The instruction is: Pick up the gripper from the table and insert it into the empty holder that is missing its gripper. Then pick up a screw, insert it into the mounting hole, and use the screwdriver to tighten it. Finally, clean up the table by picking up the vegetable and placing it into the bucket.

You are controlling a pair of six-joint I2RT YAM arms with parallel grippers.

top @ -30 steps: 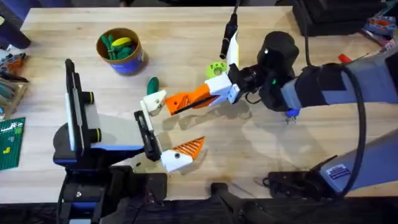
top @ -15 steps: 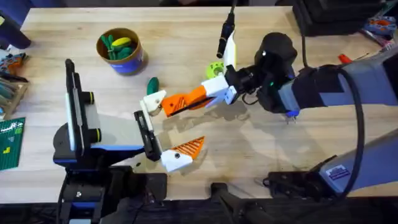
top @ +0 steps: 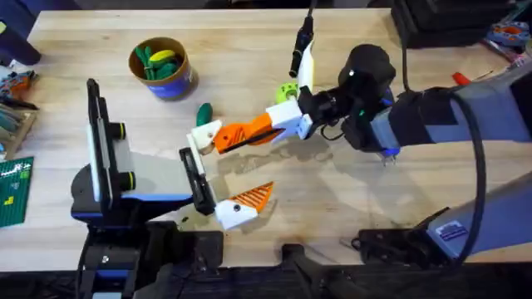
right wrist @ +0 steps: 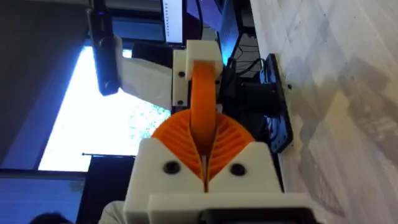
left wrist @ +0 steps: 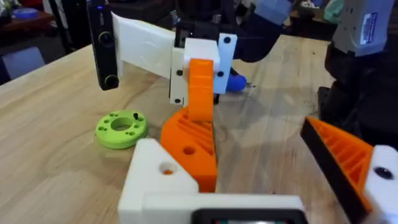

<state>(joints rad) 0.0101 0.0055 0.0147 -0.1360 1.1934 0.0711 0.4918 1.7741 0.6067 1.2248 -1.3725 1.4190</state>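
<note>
My right gripper [top: 287,118] [right wrist: 205,165] is shut on the orange ribbed gripper [top: 243,133] [left wrist: 189,146] and holds its tip against the white holder [top: 205,135] [left wrist: 155,180], the bare finger of my left gripper [top: 220,172]. The left gripper stands open, and its other finger carries an orange pad [top: 253,197]. The dark green vegetable [top: 204,113] lies just behind the holder. The bucket [top: 160,68] stands at the back left with green and yellow items inside. A blue bit of the screwdriver [top: 387,151] shows under my right arm. The screw is out of view.
A lime-green disc [top: 288,91] [left wrist: 121,129] lies close behind the right gripper. A green mat [top: 12,193] and clutter sit at the left edge, dark equipment [top: 440,25] at the back right, a red-handled tool [top: 460,77] at the right.
The right gripper has shifted slightly left with the orange gripper, bringing its tip closer against the white holder. The left arm has not moved.
</note>
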